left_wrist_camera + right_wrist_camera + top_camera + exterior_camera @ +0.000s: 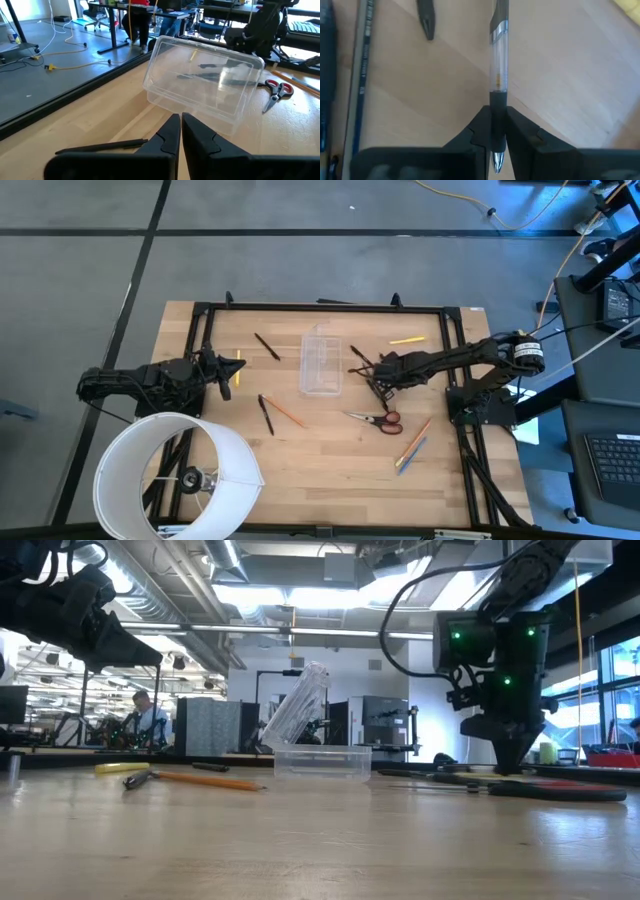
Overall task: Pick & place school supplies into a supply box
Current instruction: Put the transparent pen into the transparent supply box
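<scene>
- The right gripper (497, 142) is pinching a clear-barrelled pen (499, 70) by its dark grip section, fingers closed on it, and the pen is pointing away along the wooden table (330, 480).
- In the high view that right gripper (378, 375) is sitting just right of the supply box (321, 361), with the pen (360, 359) sticking out toward the box.
- The left gripper (180, 132) is showing its fingers pressed together with nothing between them, and it is facing the clear box (202, 82) from the left side of the table.
- The box is standing near the table's middle with its lid tilted up in the low view.
- The red-handled scissors (377, 419) are lying on the wood in front of the right gripper, apart from it.
- An orange pencil (286, 412) and a black pen (266, 415) are lying in front of the box, toward the left.
- Another black pen (266, 346) is lying left of the box.
- A yellow marker (407, 339) is lying near the far right edge.
- A large white cylinder (175, 475) is standing at the near left corner.
</scene>
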{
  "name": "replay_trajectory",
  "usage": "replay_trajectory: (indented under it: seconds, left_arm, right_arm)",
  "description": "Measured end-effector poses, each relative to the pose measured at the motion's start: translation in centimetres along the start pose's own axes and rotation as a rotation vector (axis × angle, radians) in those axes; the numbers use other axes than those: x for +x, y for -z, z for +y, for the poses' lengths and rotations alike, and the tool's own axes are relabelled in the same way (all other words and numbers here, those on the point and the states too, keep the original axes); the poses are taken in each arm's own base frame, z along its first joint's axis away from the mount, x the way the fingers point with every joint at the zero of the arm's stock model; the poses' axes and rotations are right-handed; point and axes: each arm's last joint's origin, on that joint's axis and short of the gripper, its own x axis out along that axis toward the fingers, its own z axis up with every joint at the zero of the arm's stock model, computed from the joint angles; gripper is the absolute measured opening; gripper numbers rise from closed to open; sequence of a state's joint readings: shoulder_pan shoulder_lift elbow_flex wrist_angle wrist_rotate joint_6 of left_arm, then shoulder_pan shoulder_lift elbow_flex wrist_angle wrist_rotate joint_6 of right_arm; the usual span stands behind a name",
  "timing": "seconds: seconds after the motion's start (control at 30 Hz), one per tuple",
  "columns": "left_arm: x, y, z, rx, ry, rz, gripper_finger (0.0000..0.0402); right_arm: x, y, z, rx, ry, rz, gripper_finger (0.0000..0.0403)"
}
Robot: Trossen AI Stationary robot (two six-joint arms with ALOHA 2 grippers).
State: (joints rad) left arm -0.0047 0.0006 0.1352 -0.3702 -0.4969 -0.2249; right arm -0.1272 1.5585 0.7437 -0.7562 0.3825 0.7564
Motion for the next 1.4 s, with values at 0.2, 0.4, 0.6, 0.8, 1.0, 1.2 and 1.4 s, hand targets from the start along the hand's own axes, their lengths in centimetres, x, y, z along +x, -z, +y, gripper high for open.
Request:
replay_trajectory:
  seconds: [0.2, 0.4, 0.6, 0.8, 1.0, 1.2, 1.4]
  left_arm:
    - [0.0, 0.0, 0.0, -0.024, -0.002, -0.001, 0.0011]
    - [0.0, 0.0, 0.0, -0.025, -0.002, -0.001, 0.0012]
    - [0.0, -0.1, 0.0, -0.028, -0.001, -0.008, 0.0008]
    - [0.0, -0.1, 0.0, -0.028, -0.001, -0.007, 0.0007]
    - [0.0, -0.1, 0.0, -0.029, -0.001, -0.008, 0.0011]
    - [0.0, -0.1, 0.0, -0.029, -0.001, -0.007, 0.0011]
    - [0.0, -0.1, 0.0, -0.03, 0.002, -0.006, 0.0008]
  right_arm:
    - [-0.8, -0.9, 0.4, 0.0, -0.028, -0.034, 0.0051]
    - [-3.1, -3.4, 1.9, -0.033, -0.183, -0.133, 0.0051]
    - [-4.8, -5.3, 3.6, -0.042, -0.471, -0.197, 0.0051]
    - [-5.5, -6.2, 4.3, 0.076, -0.608, -0.238, 0.0051]
    - [-5.6, -6.9, 4.4, 0.237, -0.72, -0.185, 0.0051]
    - [-5.6, -7.6, 5.2, 0.267, -0.792, -0.233, 0.0051]
    - [-3.9, -8.3, 6.5, 0.224, -0.769, -0.307, 0.0051]
